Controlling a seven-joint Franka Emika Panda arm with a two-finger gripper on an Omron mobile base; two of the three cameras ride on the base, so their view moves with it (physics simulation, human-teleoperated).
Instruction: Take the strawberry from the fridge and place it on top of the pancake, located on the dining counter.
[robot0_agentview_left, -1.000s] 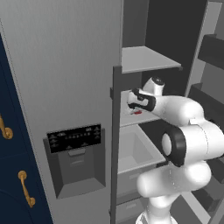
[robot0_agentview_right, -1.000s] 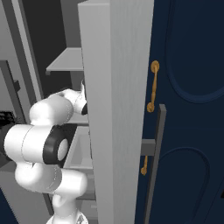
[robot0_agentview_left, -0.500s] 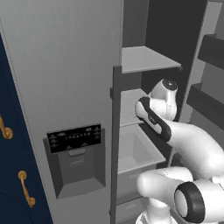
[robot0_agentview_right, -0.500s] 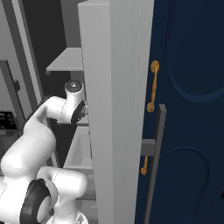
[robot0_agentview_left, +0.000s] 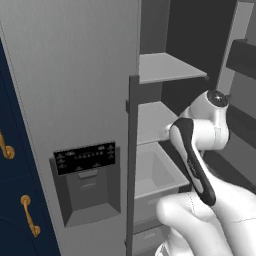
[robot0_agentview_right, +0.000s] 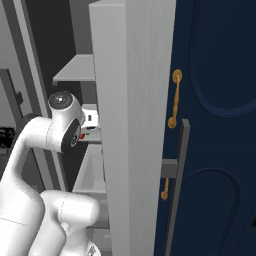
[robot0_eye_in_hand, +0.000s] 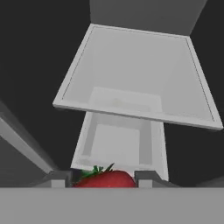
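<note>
Arm has drawn back out of the fridge (robot0_agentview_left: 90, 75) — hand (robot0_eye_in_hand: 103, 180) seemingly clamped on the strawberry (robot0_eye_in_hand: 104, 178).

Legible text: none. The black dispenser control panel (robot0_agentview_left: 85, 157) on the tall grey refrigerator door (robot0_agentview_left: 75, 90) carries rows of small pale markings, too small and blurred to read. No label, brand, number or sign is readable on any other surface in the three views.
</note>
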